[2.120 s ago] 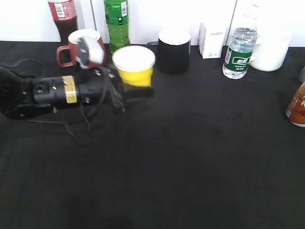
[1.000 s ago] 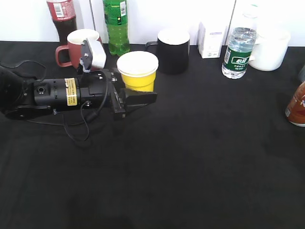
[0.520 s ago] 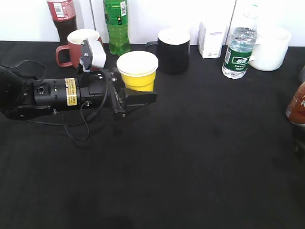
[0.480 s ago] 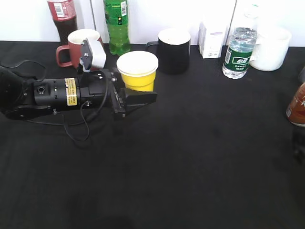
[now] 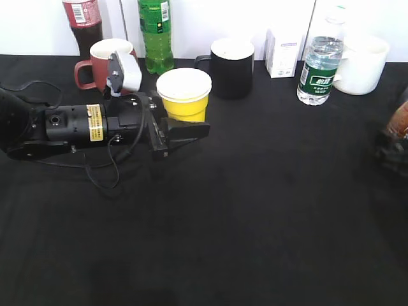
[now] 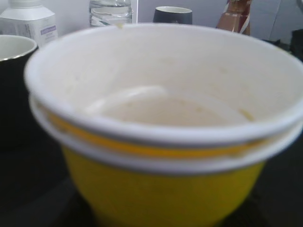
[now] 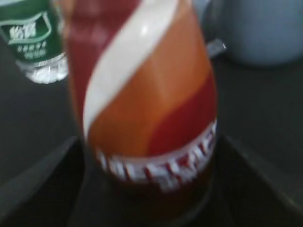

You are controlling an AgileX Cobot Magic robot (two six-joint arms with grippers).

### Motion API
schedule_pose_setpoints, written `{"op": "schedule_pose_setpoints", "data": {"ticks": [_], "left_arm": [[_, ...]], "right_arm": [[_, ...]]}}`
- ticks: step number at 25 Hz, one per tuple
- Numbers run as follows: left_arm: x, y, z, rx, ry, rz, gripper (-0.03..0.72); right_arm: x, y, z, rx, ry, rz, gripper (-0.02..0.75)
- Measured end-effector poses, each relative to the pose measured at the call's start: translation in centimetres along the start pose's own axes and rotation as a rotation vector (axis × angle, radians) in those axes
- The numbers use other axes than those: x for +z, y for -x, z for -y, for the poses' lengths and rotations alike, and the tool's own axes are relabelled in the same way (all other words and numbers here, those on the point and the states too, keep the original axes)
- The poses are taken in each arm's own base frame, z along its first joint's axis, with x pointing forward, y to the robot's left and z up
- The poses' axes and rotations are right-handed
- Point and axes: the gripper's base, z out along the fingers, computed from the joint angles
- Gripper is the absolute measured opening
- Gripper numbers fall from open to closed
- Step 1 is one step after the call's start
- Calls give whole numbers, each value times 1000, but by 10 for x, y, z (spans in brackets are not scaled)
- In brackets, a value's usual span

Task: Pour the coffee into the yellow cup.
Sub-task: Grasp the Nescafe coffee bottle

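The yellow cup (image 5: 183,95), white inside and empty, is held upright above the black table at the back left. My left gripper (image 5: 191,124) is level, well above the table, and is shut on it; the cup fills the left wrist view (image 6: 161,189). The coffee bottle (image 5: 400,120), orange, red and white, stands at the right edge and looks blurred. My right gripper (image 5: 390,153) is at its lower part. In the right wrist view the bottle (image 7: 147,94) sits between the dark open jaws (image 7: 147,198).
Along the back stand a red mug (image 5: 102,60), a cola bottle (image 5: 83,22), a green bottle (image 5: 156,32), a black mug (image 5: 233,67), a white box (image 5: 284,54), a water bottle (image 5: 317,70) and a white mug (image 5: 363,64).
My left gripper brought the yellow cup slightly right and has since held still. My right gripper has come in from the right edge up to the coffee bottle.
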Motion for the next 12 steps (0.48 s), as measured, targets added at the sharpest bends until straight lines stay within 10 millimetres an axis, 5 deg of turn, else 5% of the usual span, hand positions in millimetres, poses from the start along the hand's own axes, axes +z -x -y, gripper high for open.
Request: {"op": "schedule_pose_setpoints", "data": {"ticks": [5, 8, 12], "left_arm": [[0, 0, 0, 0, 0, 0, 483], [0, 0, 0, 0, 0, 0, 483], [0, 0, 0, 0, 0, 0, 483]], "right_arm": [[22, 7, 0, 14, -19, 50, 608], [23, 7, 0, 14, -25, 50, 538], [23, 7, 0, 14, -27, 51, 536]]}}
